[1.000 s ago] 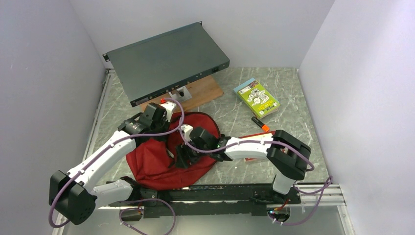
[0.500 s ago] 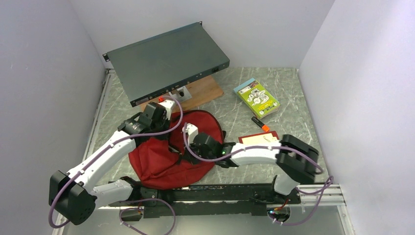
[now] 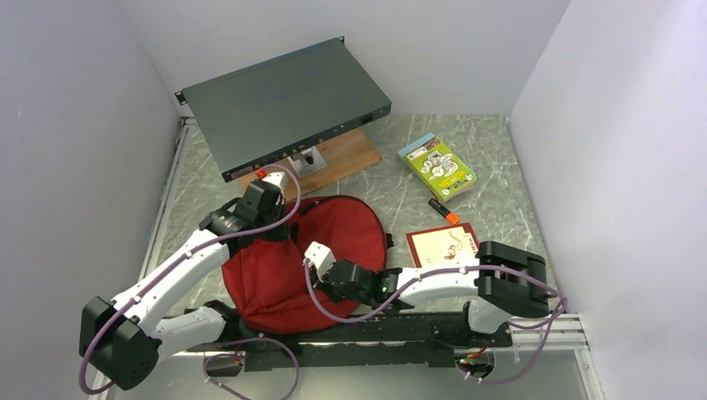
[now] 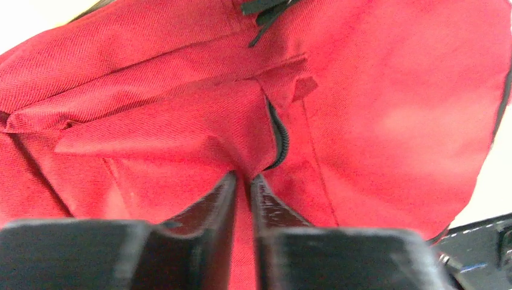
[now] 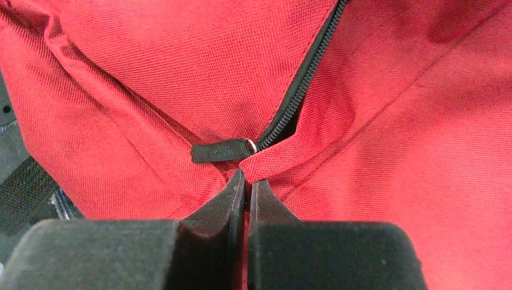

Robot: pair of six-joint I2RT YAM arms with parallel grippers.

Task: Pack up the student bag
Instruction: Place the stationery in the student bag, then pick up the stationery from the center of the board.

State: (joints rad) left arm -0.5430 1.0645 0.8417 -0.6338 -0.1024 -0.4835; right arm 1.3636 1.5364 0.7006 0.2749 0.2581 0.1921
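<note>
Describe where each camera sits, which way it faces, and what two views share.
Top external: above, behind the bases, looking down on the table and student bag; both arms show.
Left wrist: on the left arm, facing bag fabric; left gripper pinches a fold.
Right wrist: facing the zipper pull; right gripper pinches fabric.
Shared: the red bag.

No lettering can be read anywhere. Print and pictures are seen on the cover of the green illustrated paperback book (image 3: 437,167), and a small drawing is seen on the cream, red-edged flat book (image 3: 444,247), but both are too small to be made out.
</note>
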